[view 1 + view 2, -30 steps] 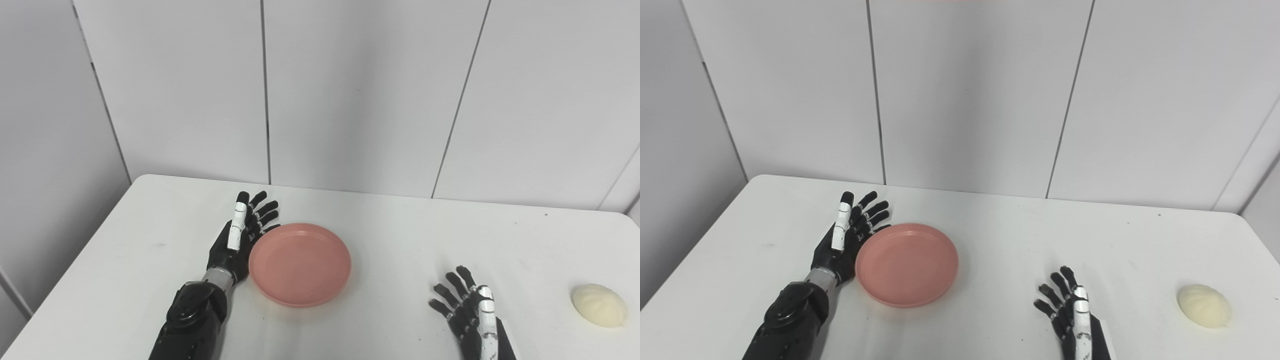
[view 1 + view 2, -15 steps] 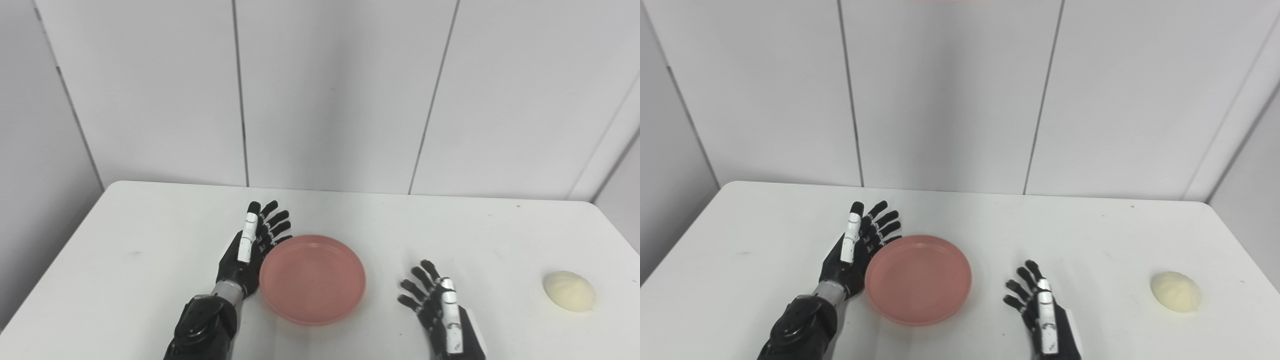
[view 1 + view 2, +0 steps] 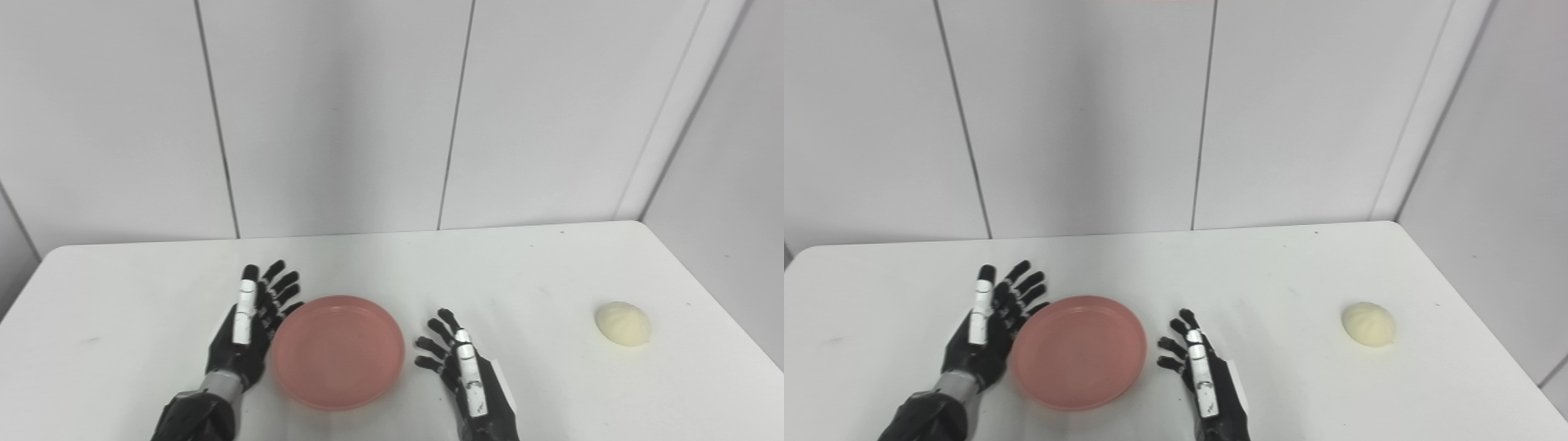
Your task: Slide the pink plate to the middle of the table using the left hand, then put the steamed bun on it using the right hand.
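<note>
- Since earlier frame camera swung right; round pink plastic plate barely shifted against left hand, right hand came in closer beside plate's right rim.
- Left hand flat against plate's left rim, fingers spread, holding nothing.
- Right fingers spread, empty.
- Pale cream steamed bun on white tabletop, well right of plate.

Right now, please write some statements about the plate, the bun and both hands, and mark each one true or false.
1. The steamed bun lies on the pink plate. False: it lies on the table, far right of the plate.
2. The left hand is open beside the plate's left rim. True.
3. The right hand holds the bun. False: it is open and holds nothing.
4. The plate is empty. True.
</note>
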`<control>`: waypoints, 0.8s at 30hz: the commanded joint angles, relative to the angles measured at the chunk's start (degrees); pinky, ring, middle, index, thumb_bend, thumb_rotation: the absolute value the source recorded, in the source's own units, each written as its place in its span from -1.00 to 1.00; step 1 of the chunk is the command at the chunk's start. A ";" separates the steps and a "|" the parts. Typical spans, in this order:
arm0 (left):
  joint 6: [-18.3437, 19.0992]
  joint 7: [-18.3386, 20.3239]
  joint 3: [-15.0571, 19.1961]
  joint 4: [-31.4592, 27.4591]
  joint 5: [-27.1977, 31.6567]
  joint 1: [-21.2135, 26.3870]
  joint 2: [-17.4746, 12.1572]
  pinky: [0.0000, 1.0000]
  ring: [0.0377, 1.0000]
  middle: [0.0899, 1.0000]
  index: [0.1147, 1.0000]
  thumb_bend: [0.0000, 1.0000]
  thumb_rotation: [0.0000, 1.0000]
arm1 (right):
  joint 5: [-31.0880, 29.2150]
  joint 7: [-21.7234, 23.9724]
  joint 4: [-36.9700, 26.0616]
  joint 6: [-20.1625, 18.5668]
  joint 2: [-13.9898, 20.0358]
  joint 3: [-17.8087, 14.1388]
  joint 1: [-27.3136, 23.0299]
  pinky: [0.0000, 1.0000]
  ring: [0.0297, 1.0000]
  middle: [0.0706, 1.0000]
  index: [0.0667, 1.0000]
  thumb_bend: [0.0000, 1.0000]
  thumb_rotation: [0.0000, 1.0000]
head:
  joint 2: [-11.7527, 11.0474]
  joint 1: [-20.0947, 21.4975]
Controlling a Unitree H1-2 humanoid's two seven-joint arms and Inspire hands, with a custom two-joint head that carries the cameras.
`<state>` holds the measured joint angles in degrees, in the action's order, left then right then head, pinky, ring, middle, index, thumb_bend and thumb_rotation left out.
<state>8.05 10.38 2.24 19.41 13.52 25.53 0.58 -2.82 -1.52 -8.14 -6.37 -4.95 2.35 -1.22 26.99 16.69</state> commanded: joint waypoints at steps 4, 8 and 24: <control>0.10 0.79 0.60 0.47 0.80 -0.60 -0.21 0.65 0.86 0.85 0.77 0.61 0.87 | 1.50 -0.76 1.21 1.29 -1.46 0.80 -0.50 0.49 0.62 0.80 0.80 0.49 1.00 | -0.61 1.05; 0.01 0.96 0.56 0.19 0.64 -1.07 -0.20 0.68 0.87 0.88 0.80 0.60 0.87 | 2.62 -1.30 1.68 1.96 -1.34 0.65 -0.88 0.50 0.64 0.82 0.82 0.49 1.00 | -1.68 1.10; -1.07 2.22 0.59 3.56 0.93 -0.28 -0.32 0.76 0.91 0.92 0.82 0.53 0.92 | 18.87 2.81 -15.36 -11.97 15.97 -0.33 -10.58 0.31 0.47 0.55 0.68 0.42 0.51 | -2.56 1.89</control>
<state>6.17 12.65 2.96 21.34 14.55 25.60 0.62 12.37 0.48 -20.75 -17.44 9.08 1.34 -9.95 24.61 18.46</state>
